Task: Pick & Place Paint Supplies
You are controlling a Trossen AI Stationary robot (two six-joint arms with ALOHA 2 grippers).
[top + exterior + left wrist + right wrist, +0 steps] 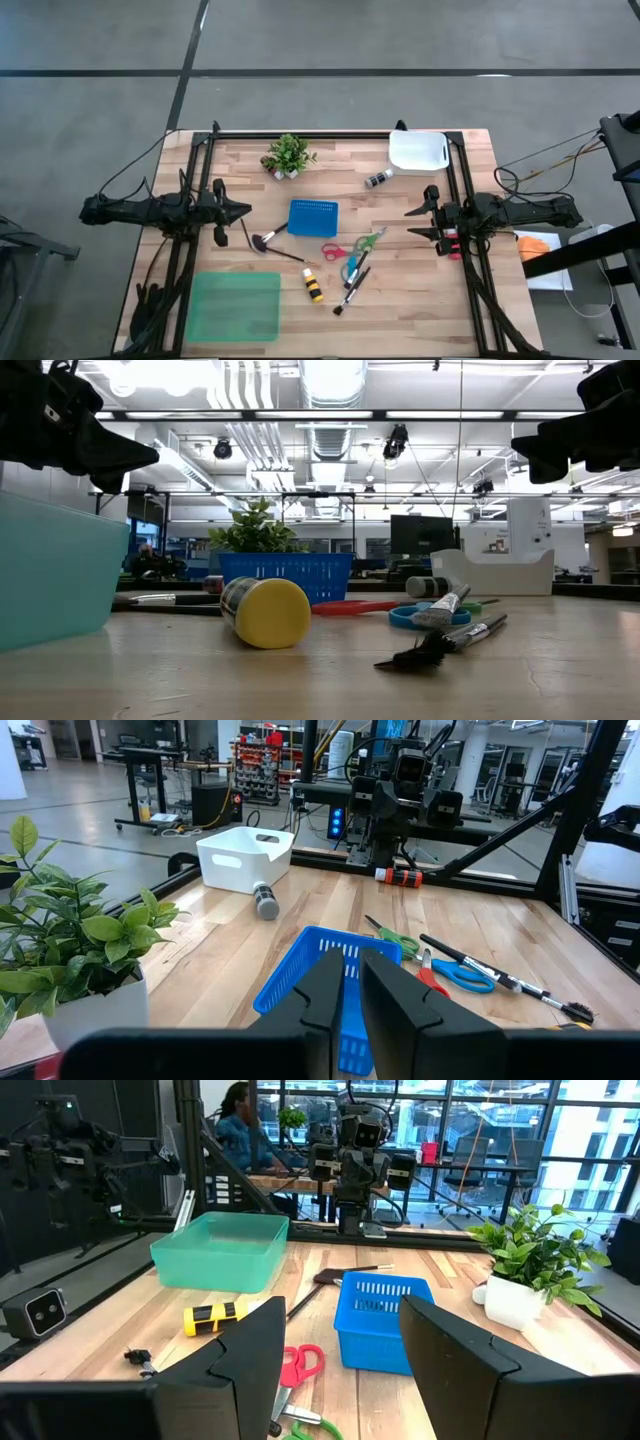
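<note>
The paint supplies lie loose on the wooden table. A white-capped yellow bottle (314,285) (265,612) lies on its side. A small dark bottle (378,179) lies near the white bin. Red scissors (336,250), green scissors (368,241) and blue scissors (352,268) lie together. One dark brush (270,240) rests left of the blue basket, another (350,290) (450,640) beside the scissors. My left gripper (240,211) (360,990) hovers shut, left of the basket. My right gripper (410,222) (340,1370) hovers open, right of the scissors.
A blue basket (313,217) stands mid-table. A green bin (236,305) sits at the near left, a white bin (418,151) at the far right. A small potted plant (288,155) stands at the far edge. Bare wood lies between the basket and the right gripper.
</note>
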